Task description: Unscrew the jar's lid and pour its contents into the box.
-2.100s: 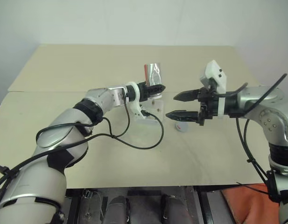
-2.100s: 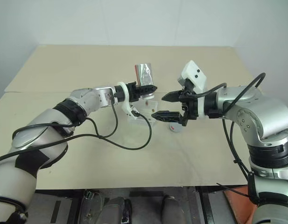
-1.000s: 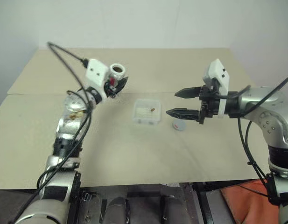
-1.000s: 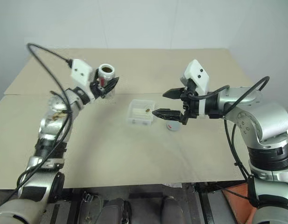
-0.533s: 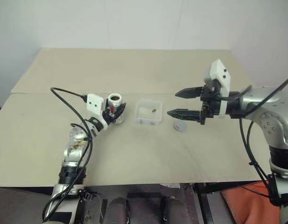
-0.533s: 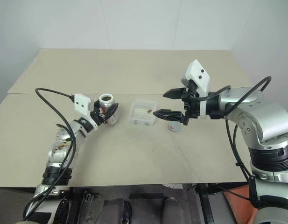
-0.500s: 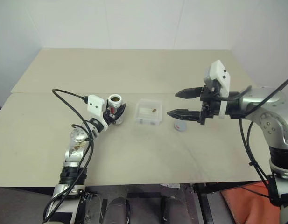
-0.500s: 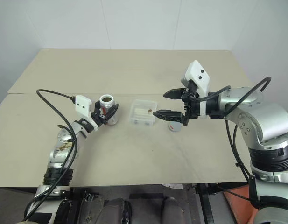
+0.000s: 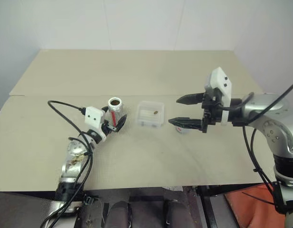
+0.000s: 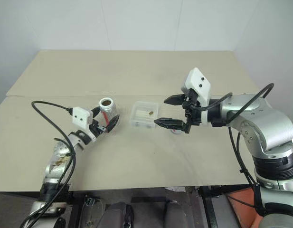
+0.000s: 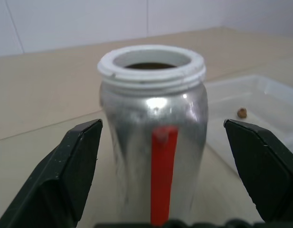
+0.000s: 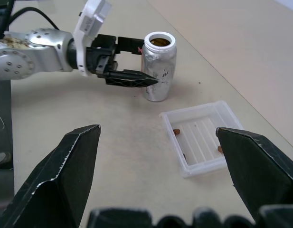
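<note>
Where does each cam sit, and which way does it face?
Left eye, right eye: head stereo pair, looking forward and down over the table; both arms show.
Left wrist: on the left arm, looking along the open left gripper at the upright jar standing between its fingers.
Right wrist: on the right arm, looking over the open right gripper at the box.
Shared: both wrist views catch the jar and the box with the contents.

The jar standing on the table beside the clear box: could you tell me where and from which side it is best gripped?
Grip the jar around its smooth silvery side, below the white threaded neck, coming in level from the left gripper's side. It stands upright with an open mouth, and the box crowds its other side.
</note>
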